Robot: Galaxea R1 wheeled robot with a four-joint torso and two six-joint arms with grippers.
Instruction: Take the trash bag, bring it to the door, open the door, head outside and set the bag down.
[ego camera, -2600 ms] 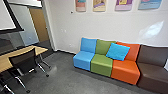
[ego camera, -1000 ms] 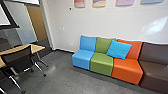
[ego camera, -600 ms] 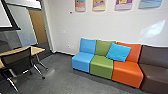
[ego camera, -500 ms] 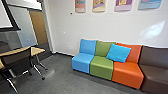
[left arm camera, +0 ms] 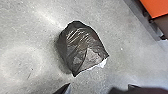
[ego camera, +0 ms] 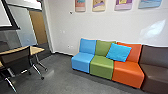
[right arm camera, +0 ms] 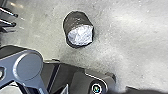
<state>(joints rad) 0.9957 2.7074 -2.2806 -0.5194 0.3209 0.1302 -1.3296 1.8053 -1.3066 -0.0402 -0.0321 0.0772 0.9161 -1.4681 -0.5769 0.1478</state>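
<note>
A dark, shiny trash bag [left arm camera: 81, 47] lies on the grey floor, with something white showing along one edge. In the right wrist view the same bag [right arm camera: 77, 30] shows its whitish open end. My left gripper [left arm camera: 98, 87] is open above the floor, apart from the bag, its two dark tips spread wide. The right gripper [right arm camera: 97, 89] also stands open, with the bag outside its fingers. Nothing is held in either one.
A row of blue [ego camera: 81, 61], green [ego camera: 102, 65], orange [ego camera: 128, 72] and brown [ego camera: 153, 75] seats lines the wall. At left stand a table [ego camera: 37, 50] and a mesh chair [ego camera: 15, 60]. Beyond them is a brown door [ego camera: 38, 27].
The head camera has moved slightly and its tilt has wavered, shifting the whole room picture a little. The seats, cushion and table stand as before.
</note>
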